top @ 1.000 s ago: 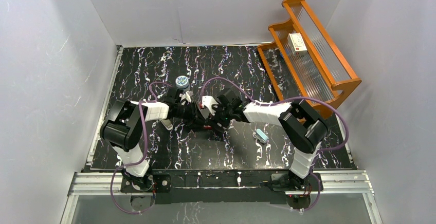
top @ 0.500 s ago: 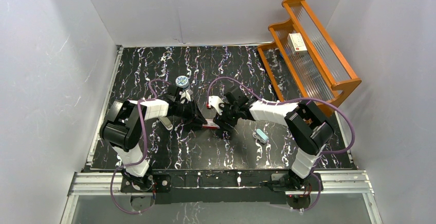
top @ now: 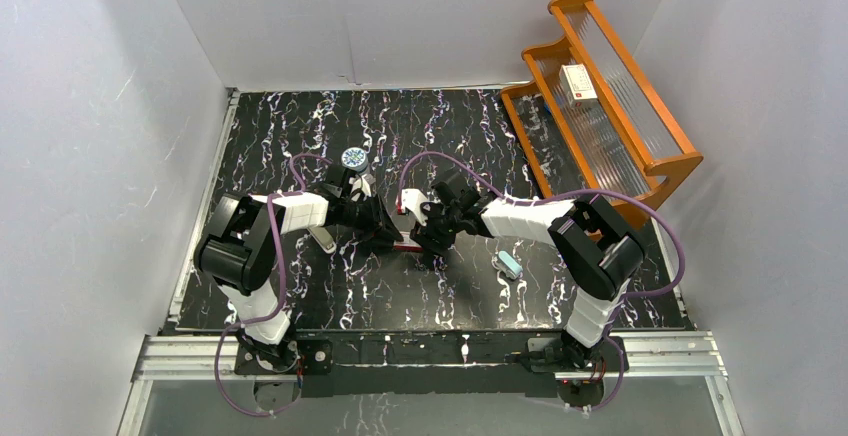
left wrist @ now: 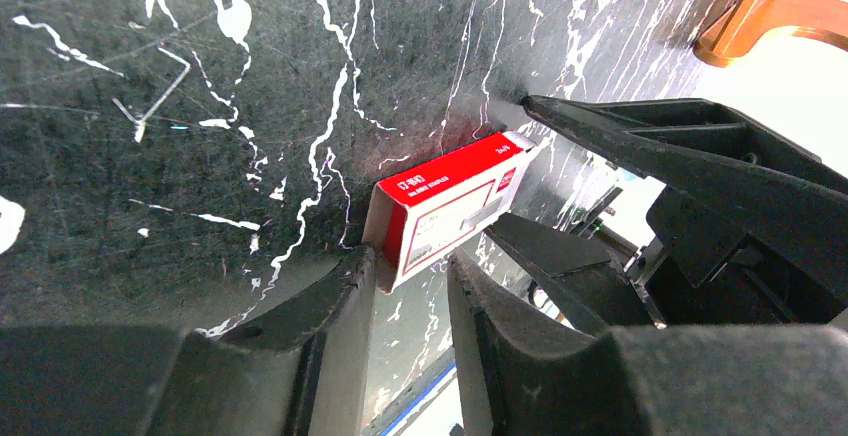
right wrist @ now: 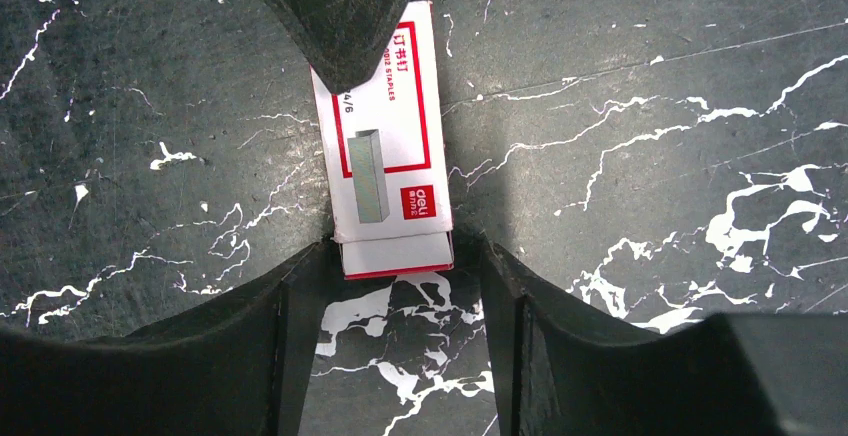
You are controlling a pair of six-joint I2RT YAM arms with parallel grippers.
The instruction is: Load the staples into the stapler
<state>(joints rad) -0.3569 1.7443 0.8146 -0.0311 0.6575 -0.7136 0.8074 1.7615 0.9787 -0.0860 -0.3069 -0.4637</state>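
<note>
Since half a second ago the right wrist has edged slightly leftward over the staple box (right wrist: 385,146). The box has stayed put in the middle of the table (top: 450,126), and so has the left arm.

From overhead only a red sliver of the box shows between the two black grippers. The right wrist view gives its top face: thin white card with a red frame, a printed grey staple block, a small red logo square and a plain white flap at the near end. The left wrist view adds a red long side with white lettering.

The left gripper (left wrist: 410,256) is clenched on one end corner, one finger against the white end and the other against the side. The right gripper (right wrist: 400,256) straddles the opposite end with its jaws parted, and a slit of shadow separates one finger from the card. The fingers are matt black wedges.

Just beside the left forearm lies the stapler (top: 322,240), pale and elongated, apart from the box and too small for detail. A round tin (top: 353,159) sits behind the left gripper. A light blue stapler (top: 510,264) lies near the right forearm.

The tabletop is black with white marble veining, finely scratched in close view. An orange-brown wooden rack (top: 640,171) with ribbed clear shelves stands at the far right, holding a white box (top: 578,81). Plain white walls (top: 400,16) enclose the table.
</note>
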